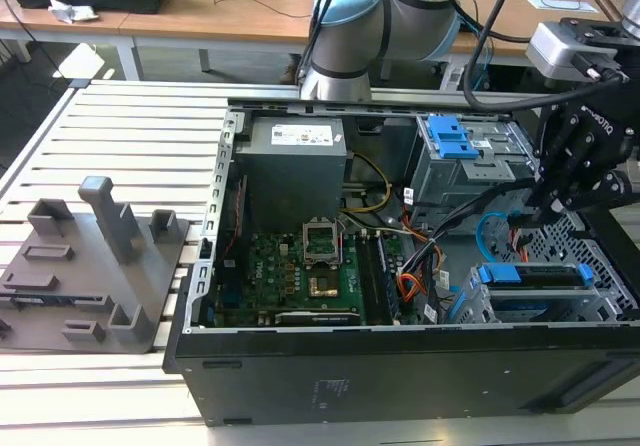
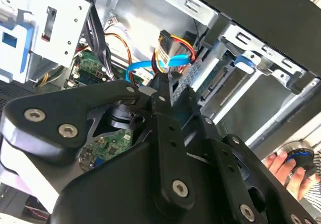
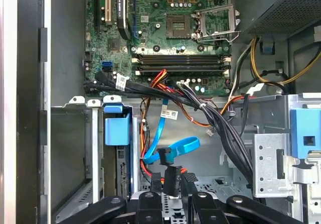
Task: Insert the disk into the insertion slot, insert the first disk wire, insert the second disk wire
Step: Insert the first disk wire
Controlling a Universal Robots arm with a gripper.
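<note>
The disk (image 1: 535, 275), in its blue carrier, lies inside the insertion slot (image 1: 520, 313), a grey perforated cage at the case's front corner on the exterior view's right. In the first wrist view the carrier's blue tab (image 3: 116, 129) stands at the cage's (image 3: 75, 153) mouth. My gripper (image 1: 546, 206) hangs just above the cage. Its fingers (image 3: 156, 183) are part open around a black wire plug (image 3: 172, 173). A blue flat cable (image 3: 176, 148) and red, yellow and orange wires (image 2: 175, 42) loop right by the fingertips (image 2: 161, 89). Which of these wires the plug belongs to, I cannot tell.
The open computer case (image 1: 400, 366) lies on a slatted table, with the motherboard (image 1: 300, 266), the power supply (image 1: 295, 161) and a taller bay with a blue latch (image 1: 450, 141). A grey fixture (image 1: 90, 266) stands at the exterior view's left. A person's hand (image 2: 282, 166) rests outside the case.
</note>
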